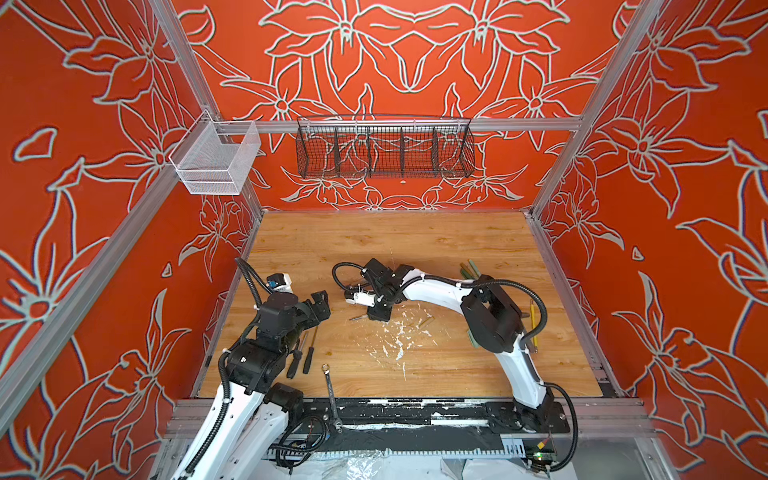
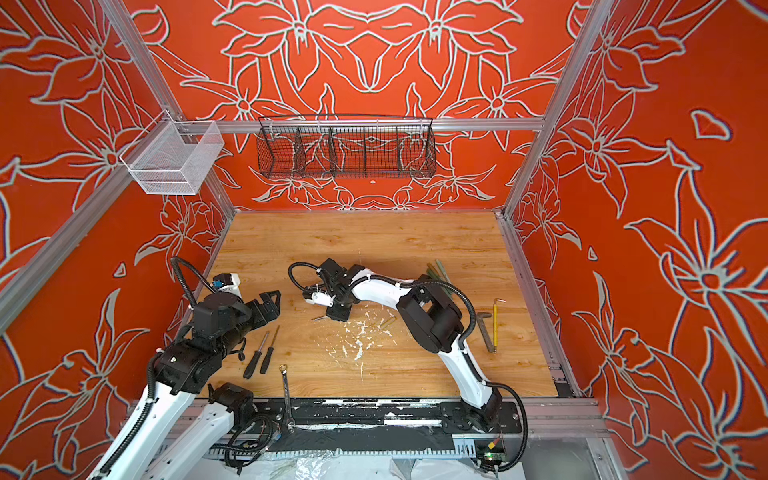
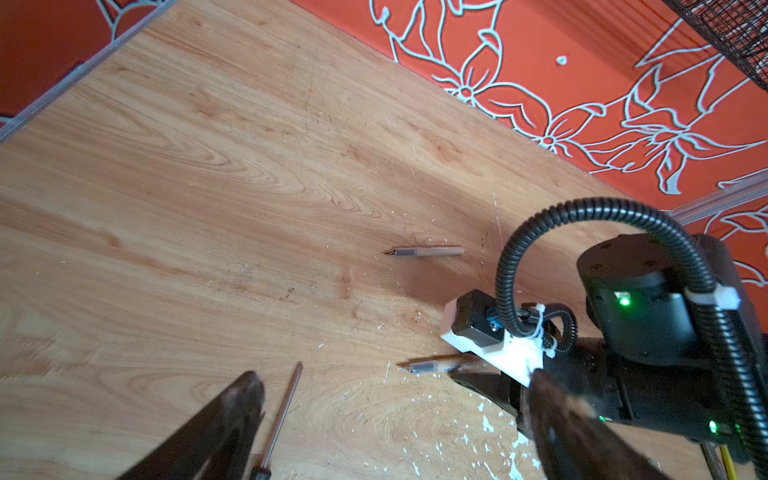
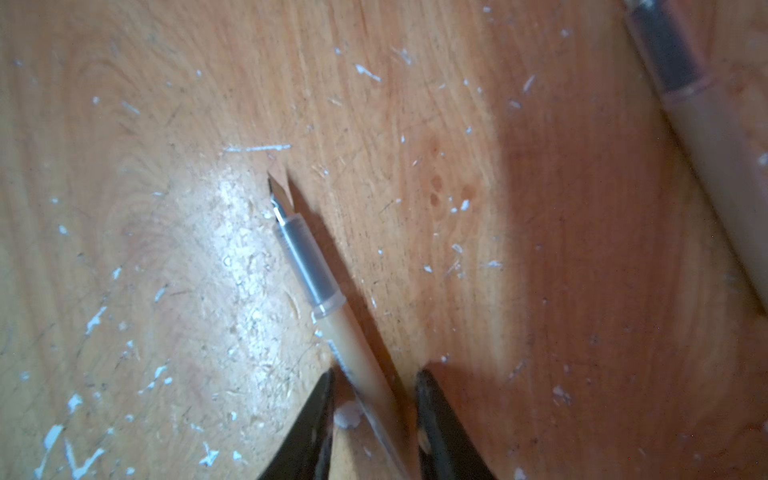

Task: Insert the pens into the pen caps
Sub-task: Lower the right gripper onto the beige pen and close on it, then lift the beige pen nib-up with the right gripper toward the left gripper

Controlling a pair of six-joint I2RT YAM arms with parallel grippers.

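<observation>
A beige pen (image 4: 316, 274) with a grey grip and metal nib lies on the wooden table, and its tip pokes out from under my right gripper (image 1: 380, 313) in both top views. In the right wrist view the right gripper (image 4: 374, 374) straddles the pen's barrel, the jaws narrow, with a sliver of table still showing beside one finger. A second beige pen (image 3: 428, 251) lies just beyond it. An olive-tan pen cap (image 1: 426, 322) rests right of the gripper. Green pens or caps (image 1: 469, 270) are clustered at the back right. My left gripper (image 1: 322, 305) hovers wide open at the left, holding nothing.
Two black-handled screwdrivers (image 1: 301, 353) and a silver wrench (image 1: 332, 395) lie at the front left. A yellow tool (image 2: 495, 324) and a grey one (image 2: 484, 328) sit at the right. White paint flecks (image 1: 399, 336) dot the middle. A black wire basket (image 1: 384, 147) and a white mesh basket (image 1: 214, 160) hang above.
</observation>
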